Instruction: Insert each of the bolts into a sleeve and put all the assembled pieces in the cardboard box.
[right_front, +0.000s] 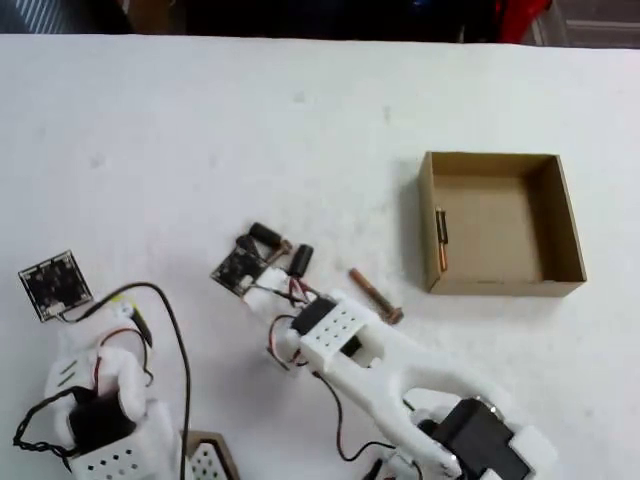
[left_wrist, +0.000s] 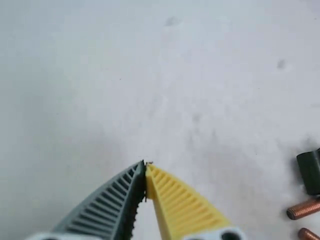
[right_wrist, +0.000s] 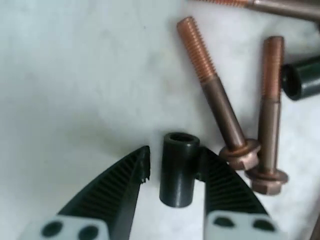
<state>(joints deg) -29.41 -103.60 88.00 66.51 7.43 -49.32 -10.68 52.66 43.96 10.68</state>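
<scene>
A black sleeve (right_wrist: 178, 172) lies on its side between the fingers of my right gripper (right_wrist: 173, 162), which is open around it; one finger is close against it, the other a little apart. Two copper bolts (right_wrist: 215, 95) (right_wrist: 270, 115) lie just beside it, and a second sleeve (right_wrist: 302, 77) lies past them. In the high view the sleeves (right_front: 265, 236) (right_front: 300, 259) sit left of a lone bolt (right_front: 375, 295). The cardboard box (right_front: 562, 215) holds one assembled piece (right_front: 441, 240) along its left wall. My left gripper (left_wrist: 145, 167) is shut on nothing above bare table.
The left arm (right_front: 95, 400) sits at the near left corner with cables looping around it. The right arm (right_front: 400, 380) stretches from the near edge toward the parts. A sleeve (left_wrist: 310, 171) and a bolt end (left_wrist: 304, 209) show beside the left gripper.
</scene>
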